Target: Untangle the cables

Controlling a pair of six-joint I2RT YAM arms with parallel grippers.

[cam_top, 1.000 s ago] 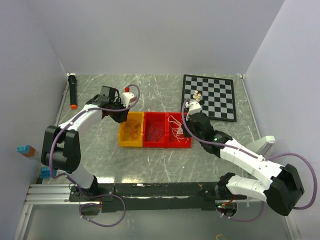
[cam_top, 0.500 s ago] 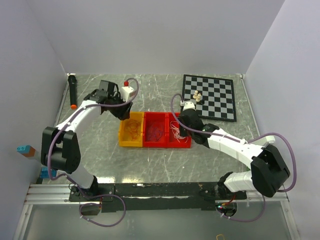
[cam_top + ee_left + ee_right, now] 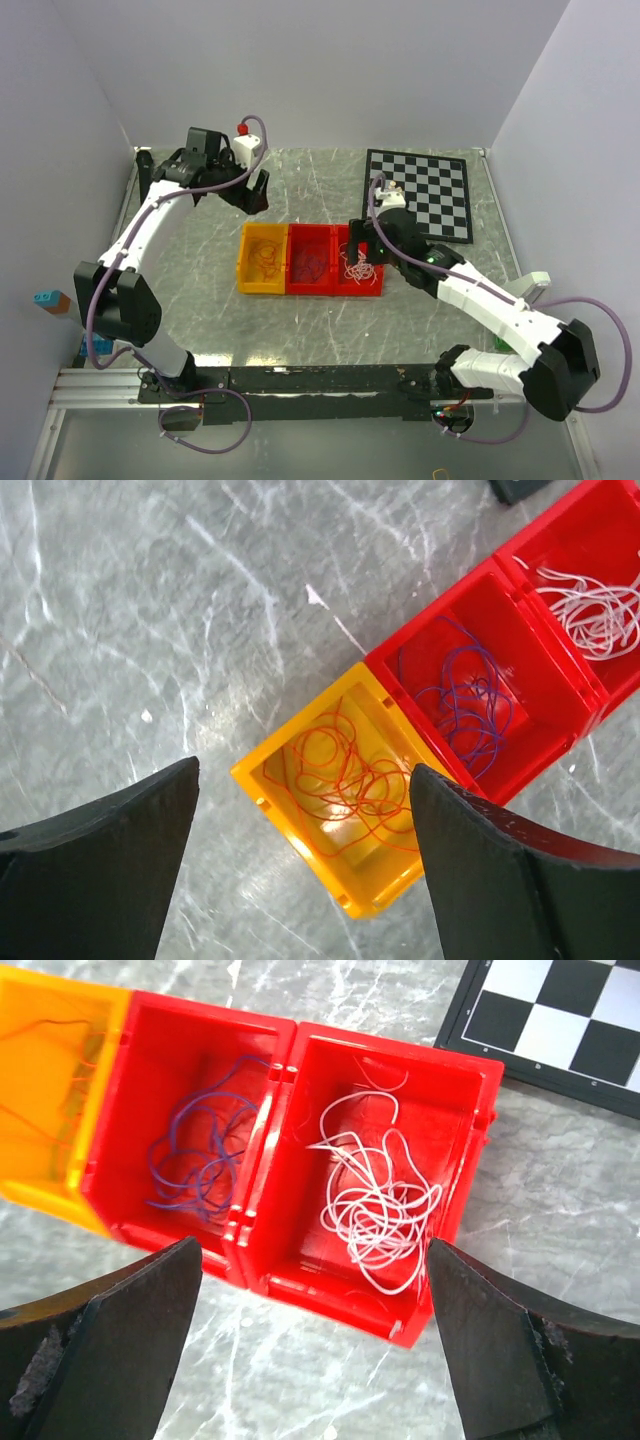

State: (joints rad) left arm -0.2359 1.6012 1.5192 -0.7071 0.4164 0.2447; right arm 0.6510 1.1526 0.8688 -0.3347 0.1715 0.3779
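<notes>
In three adjoining bins [image 3: 262, 1160] on the surface, the orange cable [image 3: 345, 780], purple cable [image 3: 470, 705] and white cable [image 3: 375, 1205] lie apart. Both arms have lifted away; the left fingers [image 3: 100, 860] and right fingers [image 3: 100, 1350] now spread wide, empty. The sorting looks finished.

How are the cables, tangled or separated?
Separated: orange cable in yellow bin, purple cable in middle red bin, white cable in end red bin.

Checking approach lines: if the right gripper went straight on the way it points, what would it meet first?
Likely the white cable in the end red bin, centred between the open jaws of the right gripper; depth is unclear.
</notes>
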